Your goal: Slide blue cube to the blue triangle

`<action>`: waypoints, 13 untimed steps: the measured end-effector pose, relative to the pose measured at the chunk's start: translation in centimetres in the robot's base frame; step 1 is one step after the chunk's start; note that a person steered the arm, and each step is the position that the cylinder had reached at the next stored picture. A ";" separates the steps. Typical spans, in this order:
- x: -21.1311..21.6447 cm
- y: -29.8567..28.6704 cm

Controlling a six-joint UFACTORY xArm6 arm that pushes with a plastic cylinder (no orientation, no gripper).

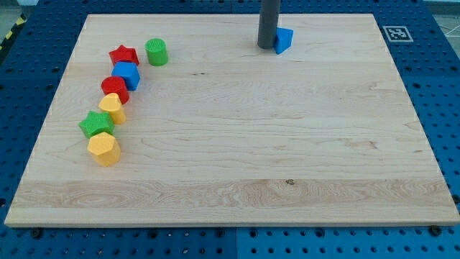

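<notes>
The blue cube sits at the view's left, in a curved row of blocks between a red star and a red cylinder. The blue triangle lies near the view's top, right of centre. My tip rests on the board right next to the blue triangle's left side, touching or nearly touching it. The tip is far to the right of the blue cube.
In the row on the left are a red star, a green cylinder, a red cylinder, a yellow block, a green star and a yellow hexagon-like block. A fiducial tag sits at the top right corner.
</notes>
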State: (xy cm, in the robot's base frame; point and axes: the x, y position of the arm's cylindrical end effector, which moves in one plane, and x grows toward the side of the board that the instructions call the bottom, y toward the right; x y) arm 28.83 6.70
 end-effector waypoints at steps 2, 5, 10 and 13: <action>-1.5 -13.0; -5.7 -27.3; -2.5 -37.2; 3.6 -37.2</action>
State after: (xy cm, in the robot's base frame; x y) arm 32.40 -30.46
